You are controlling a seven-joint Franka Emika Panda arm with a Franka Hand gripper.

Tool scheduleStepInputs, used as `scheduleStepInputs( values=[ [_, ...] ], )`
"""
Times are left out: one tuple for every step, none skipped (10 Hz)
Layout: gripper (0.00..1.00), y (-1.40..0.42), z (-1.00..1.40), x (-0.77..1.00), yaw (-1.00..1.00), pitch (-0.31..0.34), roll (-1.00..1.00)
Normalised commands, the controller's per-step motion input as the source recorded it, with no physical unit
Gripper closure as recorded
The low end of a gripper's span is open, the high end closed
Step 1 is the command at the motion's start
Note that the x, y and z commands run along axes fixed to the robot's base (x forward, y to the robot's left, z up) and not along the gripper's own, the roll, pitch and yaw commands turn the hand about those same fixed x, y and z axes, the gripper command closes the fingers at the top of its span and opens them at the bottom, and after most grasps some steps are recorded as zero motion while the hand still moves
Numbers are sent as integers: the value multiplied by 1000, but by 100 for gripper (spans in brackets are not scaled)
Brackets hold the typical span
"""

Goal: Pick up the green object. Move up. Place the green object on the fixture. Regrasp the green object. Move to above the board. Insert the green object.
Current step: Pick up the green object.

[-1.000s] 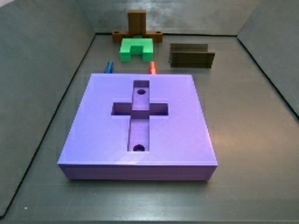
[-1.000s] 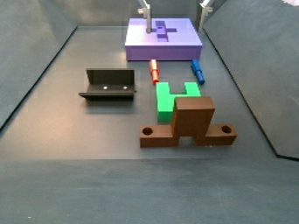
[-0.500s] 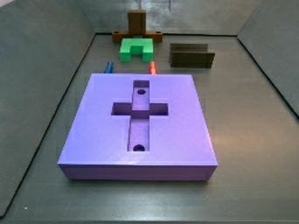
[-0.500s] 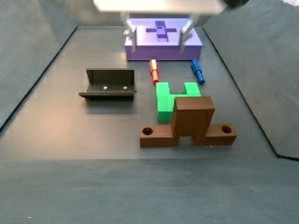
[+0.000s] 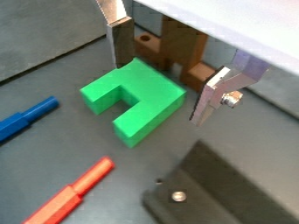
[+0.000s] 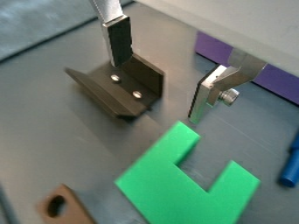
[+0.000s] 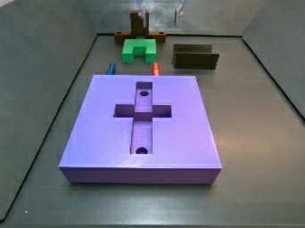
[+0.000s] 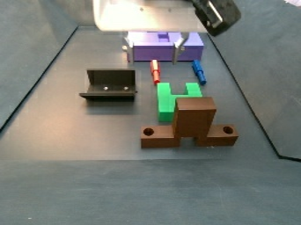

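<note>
Green object (image 5: 135, 99) sits untouched on the floor by the wooden stand (image 8: 188, 125), our gripper (image 5: 167, 80) hangs above it with jaws apart and empty, so we judge every step remains.

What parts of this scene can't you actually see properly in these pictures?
- Board: in a side view, the robot's wrist covers most of its top.
- Gripper: open above the green object; finger tops cut off by the frame.
- Brown wooden stand: in the other side view, small and distant, lower part behind the green object.
- Fixture: in the other side view, trough interior faces away.
</note>
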Motion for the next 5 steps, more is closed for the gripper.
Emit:
scheduleStepInputs(
  values=[
    [0,-263,-680,-277,-17,-196,-61],
    [0,-157,-497,-209,-20,-91,0],
    [0,0,-617,0,0,-99,-77],
    [0,37,-674,180,0,-107,-140],
    [0,20,-506,189,0,-139,-171]
  ],
)
